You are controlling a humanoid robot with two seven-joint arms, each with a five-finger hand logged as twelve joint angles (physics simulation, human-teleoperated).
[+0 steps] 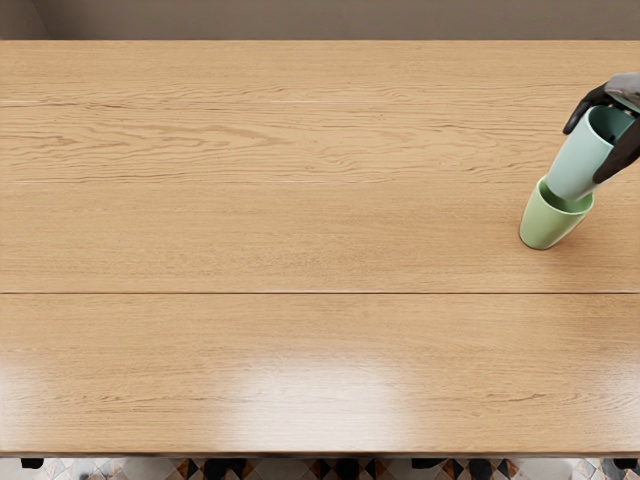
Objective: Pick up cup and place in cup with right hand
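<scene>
Cup (577, 168), blue, in robot hand (584, 154), base at mouth of green cup (546, 222).

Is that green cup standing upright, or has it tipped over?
Upright: the green cup stands base-down on the table, its mouth facing up toward the pale blue cup held in the right robot hand.
</scene>
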